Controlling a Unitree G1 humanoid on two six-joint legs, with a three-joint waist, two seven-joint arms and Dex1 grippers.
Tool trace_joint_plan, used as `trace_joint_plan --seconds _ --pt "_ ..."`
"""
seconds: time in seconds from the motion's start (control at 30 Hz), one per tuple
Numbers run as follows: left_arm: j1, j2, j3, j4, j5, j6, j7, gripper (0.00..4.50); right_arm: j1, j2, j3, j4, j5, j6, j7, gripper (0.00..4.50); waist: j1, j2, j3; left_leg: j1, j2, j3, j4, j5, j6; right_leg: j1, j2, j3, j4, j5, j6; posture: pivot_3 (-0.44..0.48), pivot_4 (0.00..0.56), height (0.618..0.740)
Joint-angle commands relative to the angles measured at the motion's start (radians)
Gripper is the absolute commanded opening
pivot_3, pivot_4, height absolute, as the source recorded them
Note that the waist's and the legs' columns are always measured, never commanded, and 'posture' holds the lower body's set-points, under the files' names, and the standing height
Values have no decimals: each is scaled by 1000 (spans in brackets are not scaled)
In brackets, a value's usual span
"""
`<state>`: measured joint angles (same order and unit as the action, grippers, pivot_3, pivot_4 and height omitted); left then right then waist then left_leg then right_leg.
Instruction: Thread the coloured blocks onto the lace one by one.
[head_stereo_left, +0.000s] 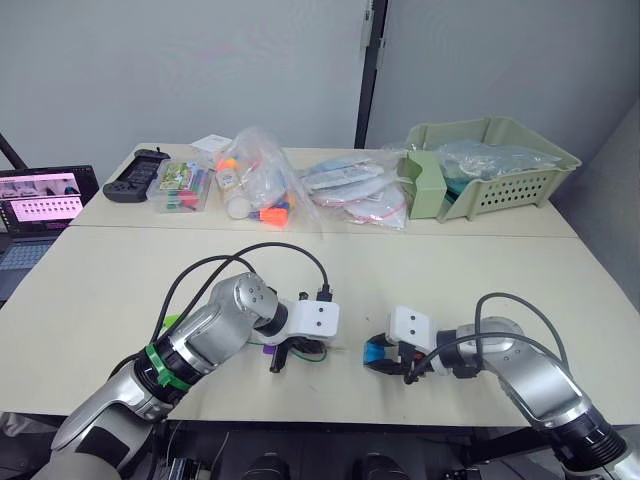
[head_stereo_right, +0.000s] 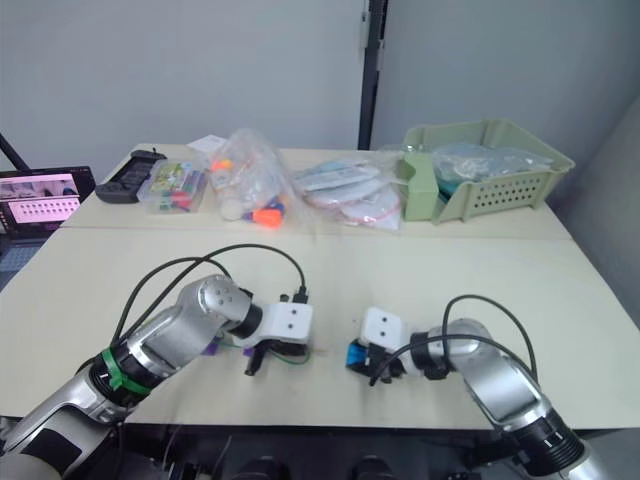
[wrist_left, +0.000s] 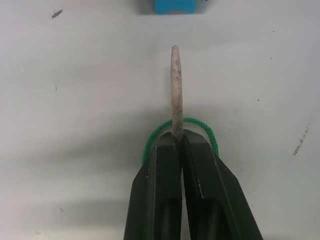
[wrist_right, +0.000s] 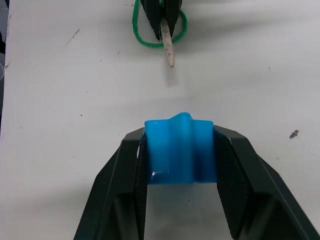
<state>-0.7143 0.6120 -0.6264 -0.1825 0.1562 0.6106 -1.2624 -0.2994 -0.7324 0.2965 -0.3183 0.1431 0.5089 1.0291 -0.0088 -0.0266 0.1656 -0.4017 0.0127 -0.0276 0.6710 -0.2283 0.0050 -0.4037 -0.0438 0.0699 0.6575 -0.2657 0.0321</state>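
The lace (wrist_left: 176, 90) is pinched at its pale stiff tip between the closed fingers of the left gripper (wrist_left: 177, 142), near the front edge of the table (head_stereo_left: 420, 270). The tip's long axis is laid along the fingers and is pointed right, straight at the blue block (wrist_right: 181, 148), from which it is kept apart by bare tabletop. Behind the fingertips a small loop of green cord is seen; where the rest of the lace runs is hidden under the left arm. The blue block is clamped on two opposite sides by the right gripper (wrist_right: 180, 150), just above or on the table, right of the lace; whether it touches the surface cannot be told, and its hole is not made out. A purple block (head_stereo_left: 268, 350) is partly covered by the left wrist. At the far side, bags of toys (head_stereo_left: 262, 185) and a green basket (head_stereo_left: 500, 165) are seen.
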Motion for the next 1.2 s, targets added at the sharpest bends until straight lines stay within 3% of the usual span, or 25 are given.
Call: trace_joint_plan --seconds 0.03,0.47,0.7,1.03,1.2 --pt "-13 -21 -30 9 23 -19 11 0 0 -10 -34 -31 17 4 -5 1362 0 0 0 0 0 0 0 0 0 0 0 0 0 0 0 0 150 740" --pt "-23 -55 1 40 7 -34 20 0 -7 12 -29 -41 20 17 -21 1362 -2 0 0 0 0 0 0 0 0 0 0 0 0 0 0 0 150 740" --pt "-30 -22 -12 32 23 -82 3 0 -9 0 -48 -32 20 14 -22 1362 -4 0 0 0 0 0 0 0 0 -1 0 0 0 0 0 0 150 740" --pt "-31 -43 45 31 -39 -56 -5 3258 7 -6 -69 -38 20 16 -30 1362 -4 0 0 -1 0 0 0 0 0 -1 0 0 0 0 0 0 150 740" --pt "-6 -24 119 79 -132 -185 -41 3306 19 -3 -80 -49 23 25 -44 1362 -5 0 0 -1 1 0 0 0 0 -2 0 0 0 0 0 0 150 740"
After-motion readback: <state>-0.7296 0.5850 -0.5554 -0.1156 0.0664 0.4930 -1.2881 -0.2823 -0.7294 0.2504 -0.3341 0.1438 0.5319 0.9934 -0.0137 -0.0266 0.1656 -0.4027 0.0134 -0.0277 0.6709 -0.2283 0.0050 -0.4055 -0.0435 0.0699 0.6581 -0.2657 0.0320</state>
